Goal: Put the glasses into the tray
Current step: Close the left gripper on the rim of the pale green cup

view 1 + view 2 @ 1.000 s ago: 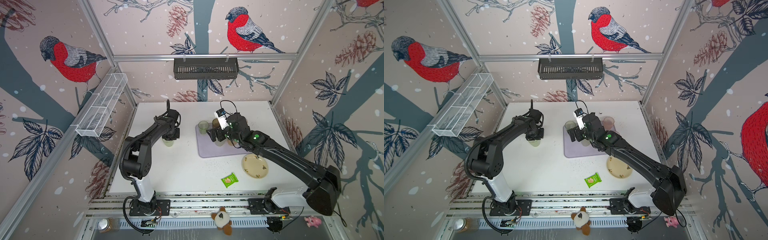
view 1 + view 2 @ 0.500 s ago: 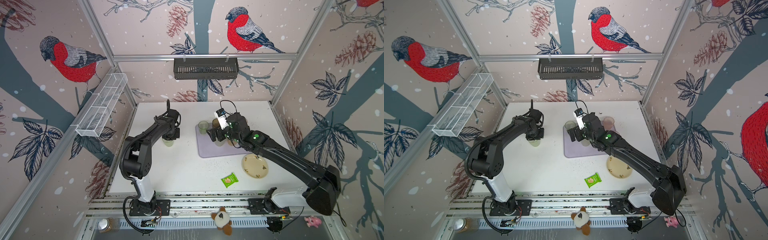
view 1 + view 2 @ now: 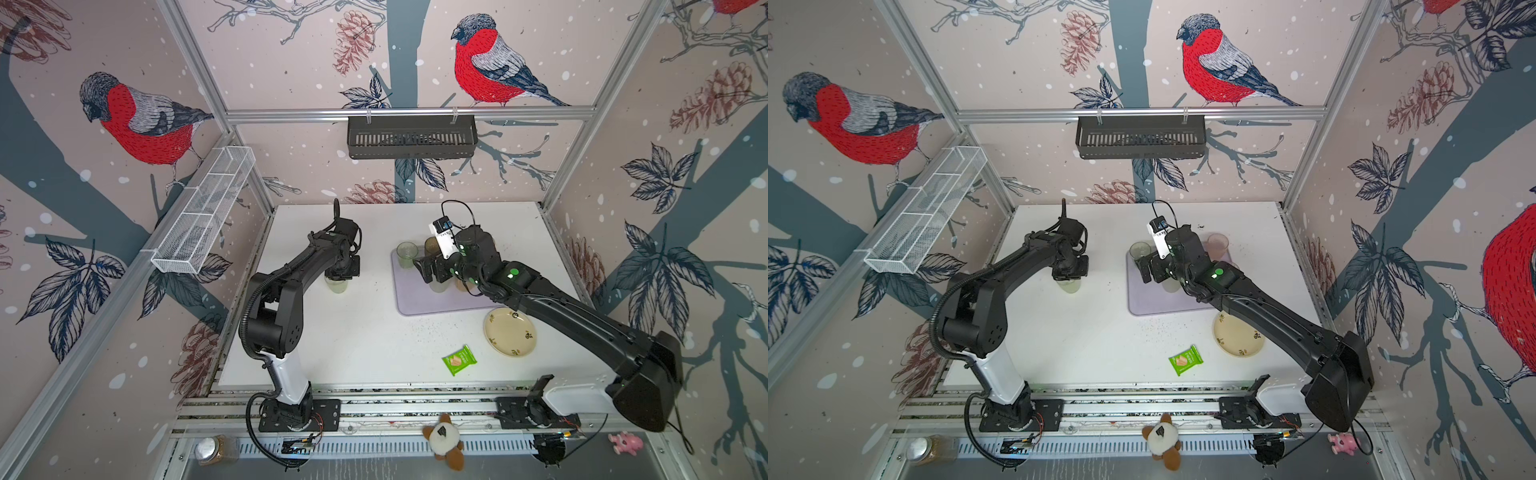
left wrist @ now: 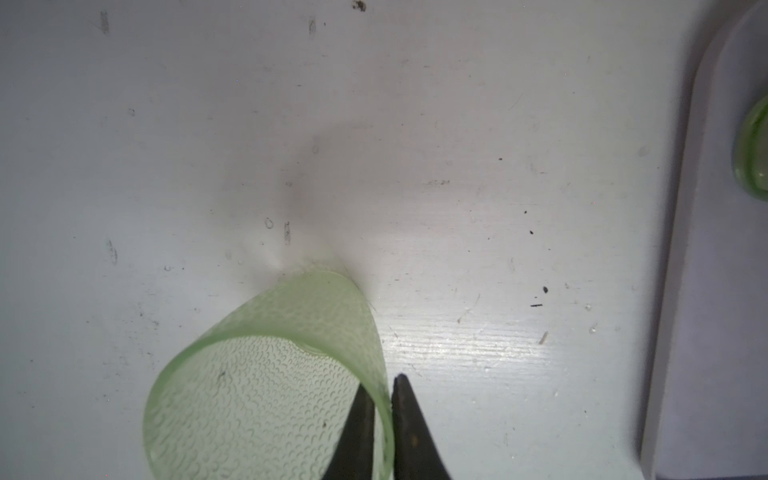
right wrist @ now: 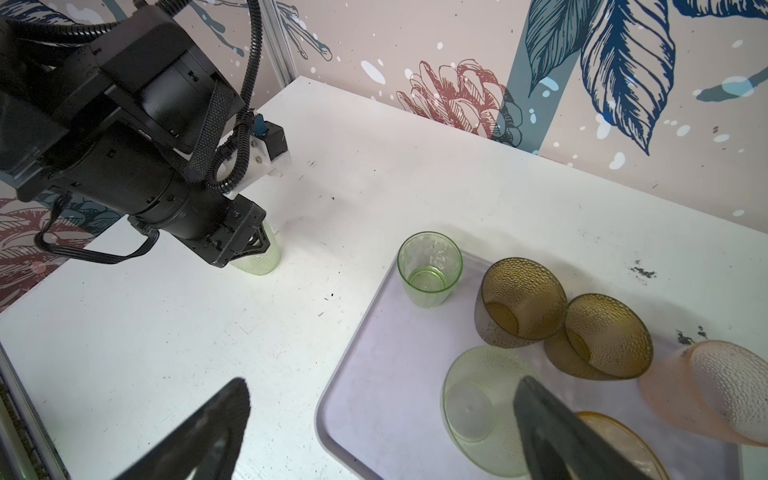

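Note:
A green glass (image 4: 266,399) stands on the white table left of the tray, also seen in a top view as the glass (image 3: 336,286). My left gripper (image 4: 380,384) is closing on its rim, one finger inside the wall and one outside, and shows from above as the left gripper (image 3: 340,275). The lilac tray (image 5: 374,374) holds another green glass (image 5: 430,270), two brown ones (image 5: 519,301), a frosted pale one (image 5: 478,407), an amber one (image 5: 619,440) and a pink one (image 5: 706,390) at its far right corner. My right gripper (image 5: 382,399) hangs open over the tray's left part with nothing between its fingers.
A cream flowered plate (image 3: 510,332) lies just in front of the tray's right corner, under the right arm. A green snack packet (image 3: 459,360) lies nearer the front edge. A black slotted basket (image 3: 411,137) and a white mesh rack (image 3: 203,216) hang on the walls.

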Controlling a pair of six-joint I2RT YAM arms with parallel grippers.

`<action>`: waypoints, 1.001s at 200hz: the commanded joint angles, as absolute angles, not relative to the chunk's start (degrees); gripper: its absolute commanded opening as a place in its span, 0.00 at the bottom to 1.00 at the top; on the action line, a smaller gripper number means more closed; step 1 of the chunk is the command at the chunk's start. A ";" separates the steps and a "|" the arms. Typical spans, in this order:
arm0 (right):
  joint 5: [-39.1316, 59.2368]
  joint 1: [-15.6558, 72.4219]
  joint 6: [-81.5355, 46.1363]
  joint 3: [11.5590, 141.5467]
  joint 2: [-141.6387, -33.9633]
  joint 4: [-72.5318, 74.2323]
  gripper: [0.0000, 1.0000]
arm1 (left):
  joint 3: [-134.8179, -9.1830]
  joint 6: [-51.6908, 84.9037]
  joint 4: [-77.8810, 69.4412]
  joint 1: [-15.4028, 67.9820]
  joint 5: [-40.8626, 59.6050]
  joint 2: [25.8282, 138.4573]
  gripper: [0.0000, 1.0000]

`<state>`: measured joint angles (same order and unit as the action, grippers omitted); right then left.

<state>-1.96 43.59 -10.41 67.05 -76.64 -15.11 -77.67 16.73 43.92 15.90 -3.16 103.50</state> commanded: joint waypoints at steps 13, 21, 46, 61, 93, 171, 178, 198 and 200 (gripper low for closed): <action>-2.11 43.62 -10.59 67.07 -76.35 -14.06 0.99 | -77.79 17.36 43.35 15.81 -3.16 103.47 0.12; -2.11 43.66 -10.59 67.15 -76.33 -13.98 0.99 | -77.86 17.34 43.35 15.75 -3.08 103.45 0.12; -2.20 43.66 -10.72 67.05 -76.46 -13.97 1.00 | -77.94 17.35 43.38 15.80 -3.10 103.55 0.11; -2.28 43.68 -10.71 67.06 -76.49 -13.89 1.00 | -78.05 17.25 43.48 15.75 -3.15 103.60 0.11; -2.46 43.68 -10.54 67.15 -76.62 -13.76 1.00 | -77.87 17.27 43.71 15.76 -3.21 103.41 0.10; -2.27 43.59 -10.04 67.76 -77.34 -13.62 1.00 | -78.08 17.89 44.02 15.75 -2.81 103.05 0.07; -2.29 43.59 -10.01 67.78 -77.40 -13.62 0.99 | -78.08 17.88 44.00 15.74 -2.83 103.05 0.07; -2.20 43.46 -9.93 67.87 -77.43 -13.62 1.00 | -78.33 17.89 44.21 15.77 -2.81 102.92 0.04; -2.20 43.47 -9.93 67.92 -77.41 -13.62 0.99 | -78.38 17.90 44.28 15.79 -2.81 102.85 0.04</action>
<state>-1.98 43.57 -10.50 67.33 -77.32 -14.96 -77.71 17.23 43.94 15.90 -3.01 103.42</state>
